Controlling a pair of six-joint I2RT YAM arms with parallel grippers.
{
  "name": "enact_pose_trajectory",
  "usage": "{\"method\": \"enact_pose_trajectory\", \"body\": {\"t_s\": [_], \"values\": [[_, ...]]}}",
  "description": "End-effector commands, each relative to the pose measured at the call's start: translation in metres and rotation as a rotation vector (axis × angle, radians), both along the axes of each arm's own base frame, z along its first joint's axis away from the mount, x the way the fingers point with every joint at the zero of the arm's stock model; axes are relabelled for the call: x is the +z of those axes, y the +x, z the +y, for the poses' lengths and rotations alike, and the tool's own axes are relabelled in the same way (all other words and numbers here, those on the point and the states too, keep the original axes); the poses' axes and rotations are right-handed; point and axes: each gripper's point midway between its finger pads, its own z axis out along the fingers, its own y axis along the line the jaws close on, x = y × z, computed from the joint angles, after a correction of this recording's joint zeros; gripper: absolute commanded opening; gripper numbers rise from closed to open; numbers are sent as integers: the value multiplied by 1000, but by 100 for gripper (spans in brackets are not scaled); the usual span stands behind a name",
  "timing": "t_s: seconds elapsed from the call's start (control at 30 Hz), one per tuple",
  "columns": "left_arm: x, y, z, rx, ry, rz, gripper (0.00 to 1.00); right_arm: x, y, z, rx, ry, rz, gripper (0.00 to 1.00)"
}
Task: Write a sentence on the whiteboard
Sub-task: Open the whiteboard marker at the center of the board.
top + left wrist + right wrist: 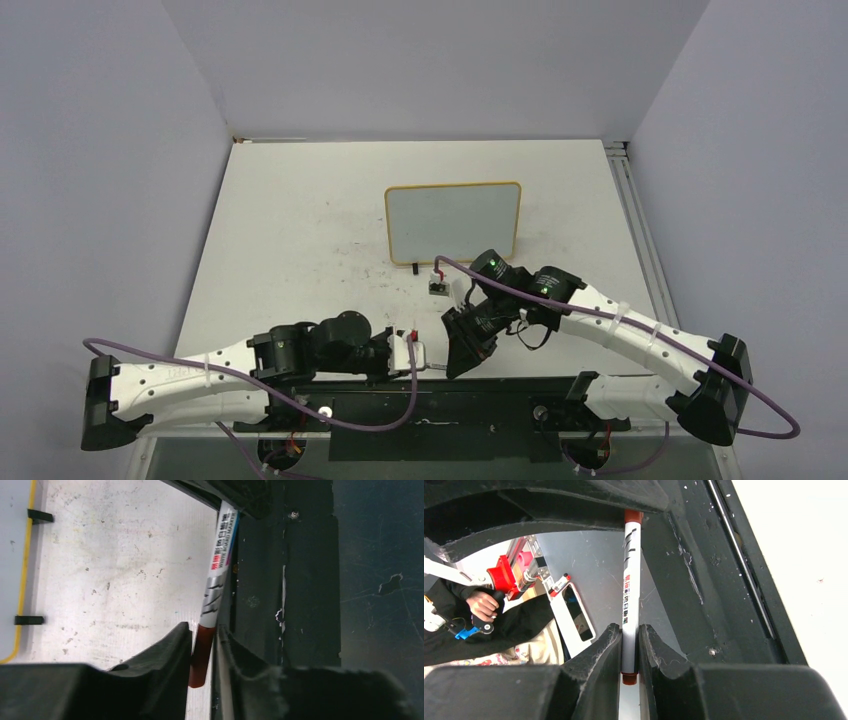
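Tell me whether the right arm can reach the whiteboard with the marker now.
Probably not yet: the left end effector also grips the marker at its capped end; nothing else blocks the whiteboard.

There's the white left arm (190, 380) and white right arm (640, 335), black bases (105, 410), black joints, green lights (495, 264) on the right one, purple cables (140, 348) off both, worn black end effector fingers (599, 652).

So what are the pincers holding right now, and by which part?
One white whiteboard marker with a red-brown cap: the right pincer clamps its white barrel near the tail end, and the left pincer grips the cap.
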Motion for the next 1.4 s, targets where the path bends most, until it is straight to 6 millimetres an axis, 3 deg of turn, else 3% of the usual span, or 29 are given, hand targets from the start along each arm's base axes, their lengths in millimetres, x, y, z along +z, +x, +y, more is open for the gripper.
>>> {"method": "enact_pose_trajectory", "body": {"t_s": [0.0,0.07,0.17,0.23,0.33,0.43,0.67,0.9,1.17,1.37], "values": [[3,-3,-5,-9,15,25,16,19,6,5,10,43,-50,5],[0,-2,-5,3,40,36,1,21,12,6,-16,45,-72,10],[4,10,-5,93,14,36,0,22,26,4,-91,63,-94,34],[10,15,-5,137,-26,39,0,21,36,-1,-153,76,-103,63],[24,20,-4,158,-101,72,0,22,46,-6,-244,118,-139,77],[31,27,-2,159,-149,121,0,29,52,-3,-342,206,-164,82],[35,33,-3,120,-176,160,0,47,56,5,-482,414,-164,86],[28,25,-6,67,-142,193,0,40,61,16,-456,379,-166,78],[21,19,-8,33,-115,215,0,39,50,36,-378,409,-129,56],[18,18,-9,25,-103,219,0,34,41,42,-345,405,-111,48]]}}
